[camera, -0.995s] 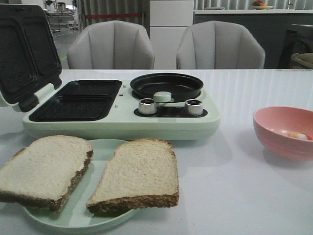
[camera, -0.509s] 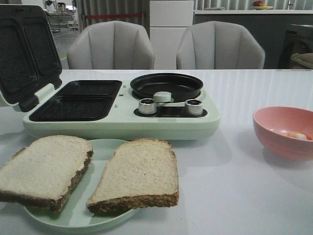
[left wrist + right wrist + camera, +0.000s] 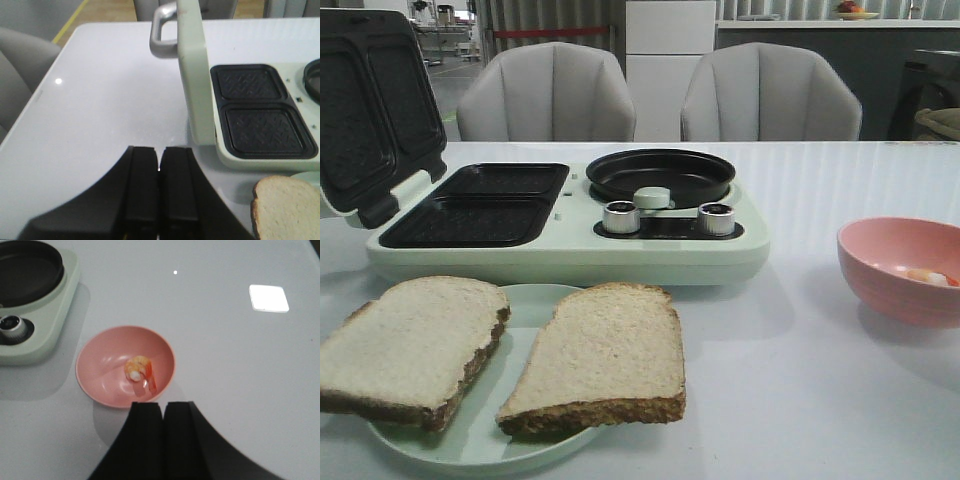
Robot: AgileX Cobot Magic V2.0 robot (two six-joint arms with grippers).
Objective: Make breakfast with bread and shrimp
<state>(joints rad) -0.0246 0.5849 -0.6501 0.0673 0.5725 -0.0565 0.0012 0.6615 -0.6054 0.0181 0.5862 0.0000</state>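
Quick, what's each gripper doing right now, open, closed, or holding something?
Left gripper: closed, holding nothing, above the table beside the breakfast maker.
Right gripper: closed, holding nothing, near the pink bowl with the shrimp.

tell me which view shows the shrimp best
The right wrist view: it looks straight down into the pink bowl, so the curled shrimp shows whole. The front view catches only a sliver of shrimp over the bowl's near rim. The left wrist view does not show it at all.
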